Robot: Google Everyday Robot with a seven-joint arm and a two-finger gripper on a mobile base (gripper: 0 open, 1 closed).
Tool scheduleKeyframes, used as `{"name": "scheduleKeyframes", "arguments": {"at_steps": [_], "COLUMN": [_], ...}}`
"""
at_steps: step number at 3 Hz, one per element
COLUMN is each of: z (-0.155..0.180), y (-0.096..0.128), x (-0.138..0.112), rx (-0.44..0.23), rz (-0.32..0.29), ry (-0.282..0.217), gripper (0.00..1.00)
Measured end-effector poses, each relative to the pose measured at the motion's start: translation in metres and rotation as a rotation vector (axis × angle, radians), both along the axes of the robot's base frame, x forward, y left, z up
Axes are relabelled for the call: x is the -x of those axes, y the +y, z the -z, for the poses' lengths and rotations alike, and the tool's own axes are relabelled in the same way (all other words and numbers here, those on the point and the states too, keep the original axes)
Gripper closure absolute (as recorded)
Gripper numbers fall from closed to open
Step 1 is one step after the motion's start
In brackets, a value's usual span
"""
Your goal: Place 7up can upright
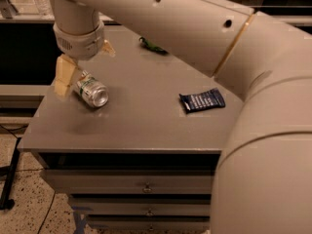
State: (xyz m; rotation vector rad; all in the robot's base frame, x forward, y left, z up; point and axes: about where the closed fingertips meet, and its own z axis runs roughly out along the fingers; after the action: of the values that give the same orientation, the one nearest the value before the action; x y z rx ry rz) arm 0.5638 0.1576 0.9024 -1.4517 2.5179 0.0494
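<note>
The 7up can point(91, 91), silver-white with green markings, lies on its side on the grey table point(141, 126) near the left edge, its shiny end facing the front right. My gripper point(86, 72) hangs over it from above with its fingers spread. One beige finger point(63, 77) stands right beside the can's left end; the other finger point(108, 48) shows behind the can. The can rests on the table and is not lifted.
A flat dark blue packet point(202, 100) lies at the table's right. A bit of the green snack bag point(152, 45) shows at the back, mostly hidden by my arm. Drawers point(146, 184) sit below the tabletop. The table's left edge is close to the can.
</note>
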Motion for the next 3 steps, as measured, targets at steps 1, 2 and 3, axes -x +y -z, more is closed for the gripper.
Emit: {"name": "scheduleKeyframes", "arguments": {"at_steps": [1,2,3], "z": [0.012,0.024,0.033], "y": [0.021,0.032,0.033], "x": [0.003,0.002,-0.006], "rx": [0.008,0.02,0.024], "rz": [-0.026,-0.022,0.0], "ry": [0.005,0.013,0.021], "gripper": [0.0,0.0,0.0]}}
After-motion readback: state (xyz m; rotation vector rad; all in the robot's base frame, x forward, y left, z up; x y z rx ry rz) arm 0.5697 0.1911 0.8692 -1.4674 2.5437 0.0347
